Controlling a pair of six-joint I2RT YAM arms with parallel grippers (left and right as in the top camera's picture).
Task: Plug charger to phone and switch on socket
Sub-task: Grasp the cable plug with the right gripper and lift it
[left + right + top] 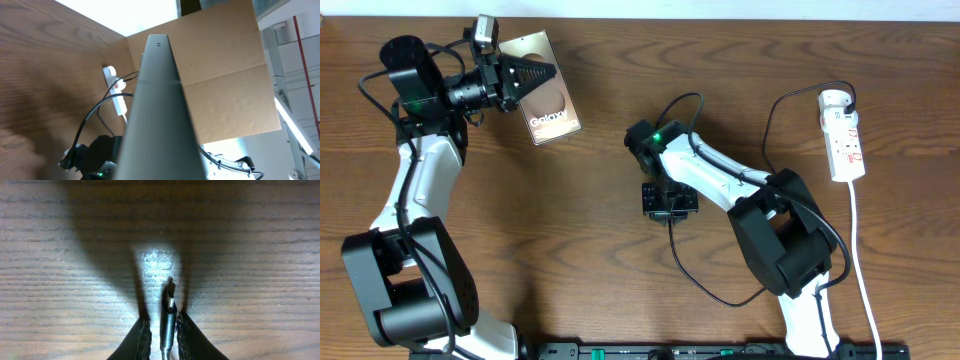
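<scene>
The left claw (532, 75) is pinching the phone (552, 105) by one long side at the far left of the surface (570, 260). The phone looks tilted and lifted rather than lying flat. In the left wrist view its thin edge (159, 100) runs straight away from the camera.

Near the middle, the right claw (163, 322) points down at the wood, open around the charger's plug (169, 314), whose metal tip sticks out just past the fingertips. The socket (845, 135) lies at the far right, well apart from both arms, with the charger's cable running to it.

I'd judge that only the phone is in hand and gripping the plug comes next. Plug and phone are well apart, so the right arm must turn the plug level, line it up with the port on the phone's edge and push it straight in while the left arm braces. The socket switch comes after that.
</scene>
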